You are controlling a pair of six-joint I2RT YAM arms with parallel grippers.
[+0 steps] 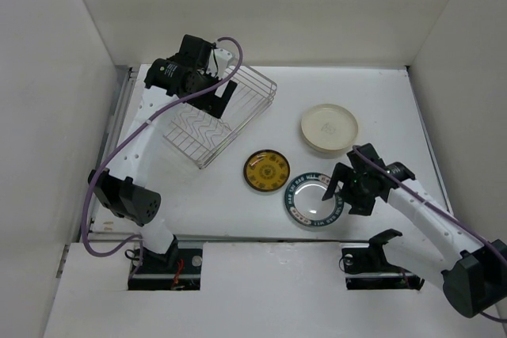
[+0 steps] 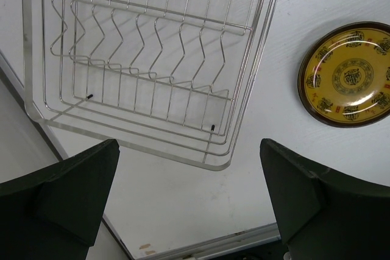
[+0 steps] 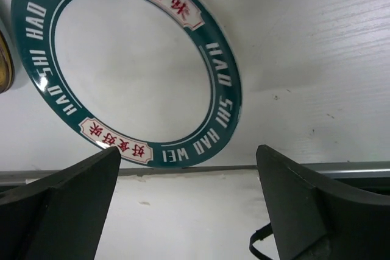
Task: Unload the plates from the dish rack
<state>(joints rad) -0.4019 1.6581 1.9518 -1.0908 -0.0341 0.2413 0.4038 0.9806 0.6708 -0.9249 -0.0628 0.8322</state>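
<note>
Top external: dish rack [image 1: 222, 116] showed no plates. Teal-rimmed plate [image 1: 311, 198] lay flat on the surface [image 1: 380, 100], near yellow plate [image 1: 267, 170] and cream plate [image 1: 329, 127]. Right jaws spread over it; left jaws spread above the rack. I judged unloading finished; next, lift clear.

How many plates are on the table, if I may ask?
3: a cream plate back right, a yellow patterned plate in the middle, a teal-rimmed plate in front. Others may hide beneath the cream one.

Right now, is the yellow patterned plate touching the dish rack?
Apart. The left wrist view shows a clear strip of bare white table between the yellow patterned plate and the nearest wire edge of the dish rack. The top view shows the same gap.
</note>
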